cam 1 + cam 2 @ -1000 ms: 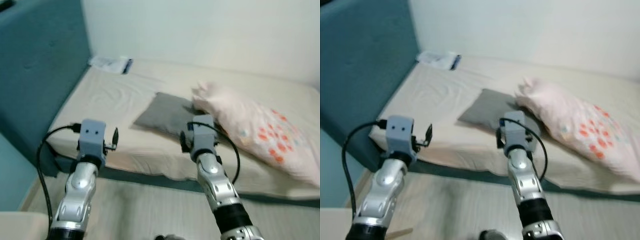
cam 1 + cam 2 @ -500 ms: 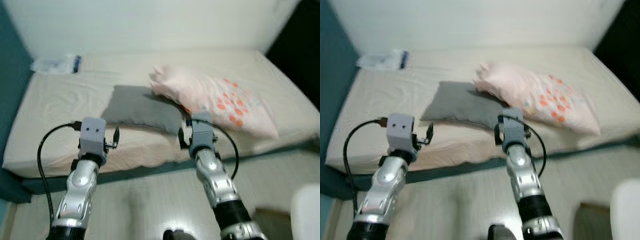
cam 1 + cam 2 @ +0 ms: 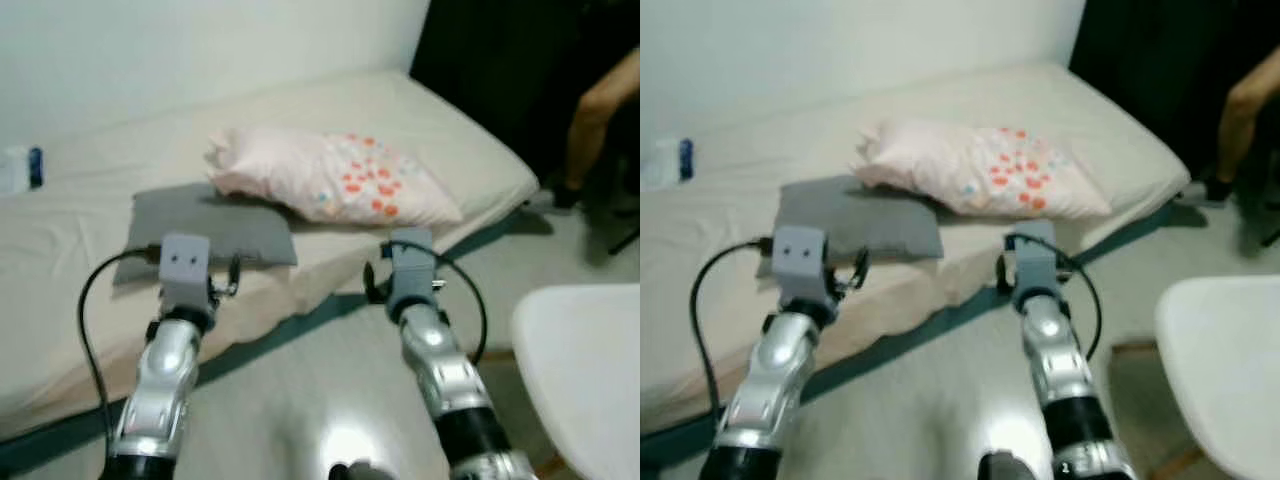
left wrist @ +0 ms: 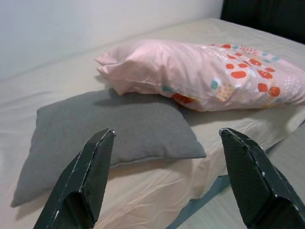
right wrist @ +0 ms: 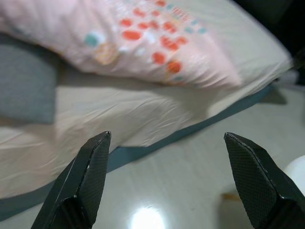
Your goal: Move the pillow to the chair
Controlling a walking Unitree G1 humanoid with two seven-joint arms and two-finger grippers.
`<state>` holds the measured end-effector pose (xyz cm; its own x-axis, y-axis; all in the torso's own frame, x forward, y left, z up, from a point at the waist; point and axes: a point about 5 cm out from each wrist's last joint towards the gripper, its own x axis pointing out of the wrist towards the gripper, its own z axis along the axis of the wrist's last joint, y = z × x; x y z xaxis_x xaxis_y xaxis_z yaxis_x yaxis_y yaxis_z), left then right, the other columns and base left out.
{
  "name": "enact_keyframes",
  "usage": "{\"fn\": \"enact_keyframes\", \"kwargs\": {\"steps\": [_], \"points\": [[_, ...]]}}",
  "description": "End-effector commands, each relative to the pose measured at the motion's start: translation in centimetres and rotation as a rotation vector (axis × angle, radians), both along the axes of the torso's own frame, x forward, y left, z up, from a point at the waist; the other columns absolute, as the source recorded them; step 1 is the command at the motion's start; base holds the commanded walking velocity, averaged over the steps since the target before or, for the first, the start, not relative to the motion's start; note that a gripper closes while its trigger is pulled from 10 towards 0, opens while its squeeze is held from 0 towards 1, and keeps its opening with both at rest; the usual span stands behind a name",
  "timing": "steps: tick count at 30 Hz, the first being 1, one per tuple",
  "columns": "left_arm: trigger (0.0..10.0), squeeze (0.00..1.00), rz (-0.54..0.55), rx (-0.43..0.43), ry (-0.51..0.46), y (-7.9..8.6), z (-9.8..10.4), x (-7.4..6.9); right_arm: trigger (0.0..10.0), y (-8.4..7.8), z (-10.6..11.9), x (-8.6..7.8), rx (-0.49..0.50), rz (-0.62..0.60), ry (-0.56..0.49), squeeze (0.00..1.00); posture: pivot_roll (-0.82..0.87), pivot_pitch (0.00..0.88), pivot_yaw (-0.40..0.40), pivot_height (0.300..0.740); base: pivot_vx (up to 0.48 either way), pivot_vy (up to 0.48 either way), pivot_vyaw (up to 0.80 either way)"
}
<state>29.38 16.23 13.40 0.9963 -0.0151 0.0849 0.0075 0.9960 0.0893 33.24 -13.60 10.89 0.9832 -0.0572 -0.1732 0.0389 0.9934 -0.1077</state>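
Note:
A pink pillow (image 3: 335,178) with orange spots lies on the bed (image 3: 80,220), partly overlapping a flat grey pillow (image 3: 205,225) beside it. The white chair seat (image 3: 585,360) shows at the right edge. Both arms are held out in front of the bed's near side. My left gripper (image 4: 169,179) is open and points at the grey pillow (image 4: 109,133) from short of the mattress edge. My right gripper (image 5: 174,183) is open above the floor, facing the pink pillow (image 5: 133,43) and the bed's edge. Neither holds anything.
A person's bare leg (image 3: 595,110) stands at the far right by a dark area. A small flat plastic packet lies on the bed at the far left. Pale floor (image 3: 330,400) runs between the bed and the chair.
The whole view has swung to the right: the teal headboard has left the picture, and the chair seat and a person's leg have come in. Both grippers stay open and empty.

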Motion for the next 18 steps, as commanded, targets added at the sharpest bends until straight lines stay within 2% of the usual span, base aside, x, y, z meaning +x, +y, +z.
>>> {"fn": "enact_keyframes", "kwargs": {"steps": [1,11,18], "points": [[10.0,0.0,0.009,-0.007,0.029,0.37,-0.73,-0.32,10.0,0.46,-0.68,-0.31,0.023,0.013,0.034,0.0,0.03,0.163,-0.027,0.731,0.0,0.0,0.0],[10.0,0.0,-0.011,-0.035,0.015,0.13,-0.63,-0.54,10.0,0.73,-0.7,-0.36,-0.012,0.044,0.028,0.0,0.02,0.149,-0.032,0.731,0.0,0.0,0.0],[10.0,0.0,-0.018,-0.042,0.015,0.07,-0.72,-0.51,10.0,0.6,-0.81,-0.27,-0.018,0.042,0.033,0.0,0.02,0.132,-0.029,0.731,0.29,0.0,0.0]]}}
